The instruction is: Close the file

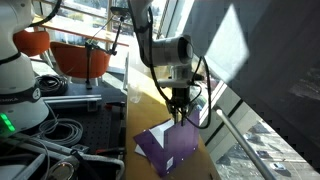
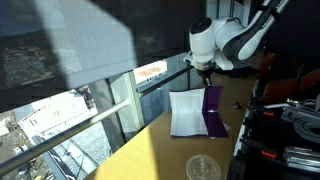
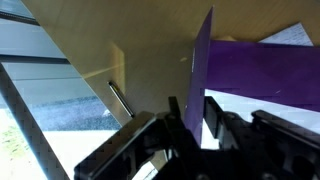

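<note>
The file (image 1: 165, 148) is a thin purple folder lying open on the wooden table (image 1: 148, 100). In an exterior view its white sheets (image 2: 187, 112) lie flat and its purple cover (image 2: 213, 103) stands raised beside them. My gripper (image 2: 205, 78) hangs tilted over the raised cover, and it also shows in an exterior view (image 1: 180, 112). In the wrist view the cover (image 3: 203, 60) stands edge-on between my two fingers (image 3: 197, 120), which are partly open. The rest of the file (image 3: 260, 70) lies flat to the right.
A window with a metal rail (image 2: 110, 105) runs along the table's far edge. A clear round lid (image 2: 202, 167) lies on the table near its front. Cables and my own arm's base (image 1: 20, 90) sit beside the table, with orange bowl-shaped things (image 1: 80, 55) behind.
</note>
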### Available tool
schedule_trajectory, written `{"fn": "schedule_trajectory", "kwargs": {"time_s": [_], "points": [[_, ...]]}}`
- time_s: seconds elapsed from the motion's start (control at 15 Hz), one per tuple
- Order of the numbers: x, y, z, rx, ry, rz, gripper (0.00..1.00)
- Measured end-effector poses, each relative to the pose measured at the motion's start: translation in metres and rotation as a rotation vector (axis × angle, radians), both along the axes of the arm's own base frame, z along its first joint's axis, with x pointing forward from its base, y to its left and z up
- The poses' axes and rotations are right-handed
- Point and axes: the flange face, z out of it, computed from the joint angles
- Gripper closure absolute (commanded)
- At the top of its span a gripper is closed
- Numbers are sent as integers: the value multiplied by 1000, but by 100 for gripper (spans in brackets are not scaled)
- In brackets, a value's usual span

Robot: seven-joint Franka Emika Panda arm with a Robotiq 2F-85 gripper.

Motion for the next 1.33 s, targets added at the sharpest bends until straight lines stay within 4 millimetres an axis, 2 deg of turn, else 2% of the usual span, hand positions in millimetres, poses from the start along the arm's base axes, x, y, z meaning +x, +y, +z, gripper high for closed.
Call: {"fn": "schedule_trajectory", "kwargs": {"time_s": [0.27,0.33,0.6,0.93,1.13,1.33], "points": [[1,-2,2,8,-6,-16,6],[2,-3,4,25,-5,-37,1],[-2,-19,11,175,84,-186,0],[-12,-66,20,377,189,-377,0],[-13,-92,36,433,163,-447,0],[-13,-104,60,449,115,-470,0]]}}
